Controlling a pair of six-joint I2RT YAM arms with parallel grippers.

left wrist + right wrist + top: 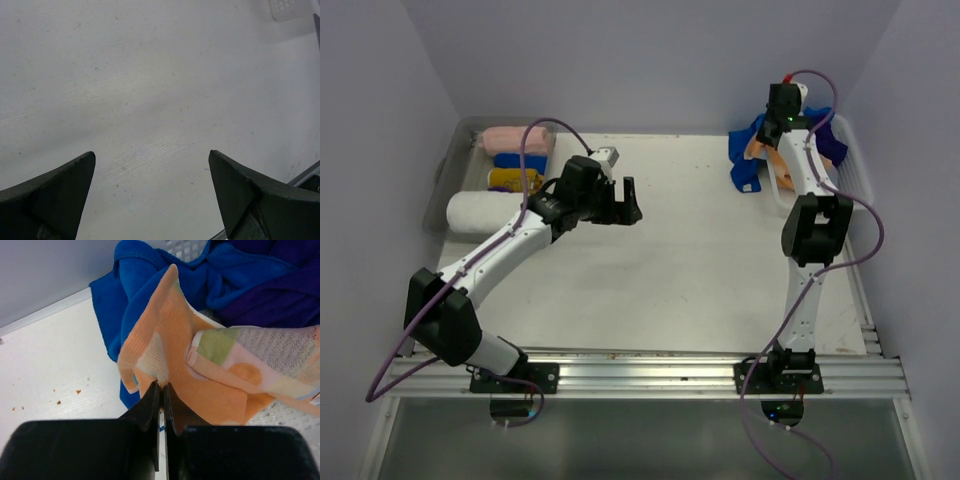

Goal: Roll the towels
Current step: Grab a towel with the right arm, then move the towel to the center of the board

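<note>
My right gripper is shut on a fold of an orange patterned towel at the white basket at the back right; it also shows in the top view. The orange towel lies over a blue towel that hangs over the basket's edge. A purple towel lies behind. My left gripper is open and empty above the bare white table, left of centre. Its fingertips frame only table.
A grey tray at the back left holds rolled towels: pink, blue, yellow and white. The white basket stands at the back right. Crumbs lie on the table near it.
</note>
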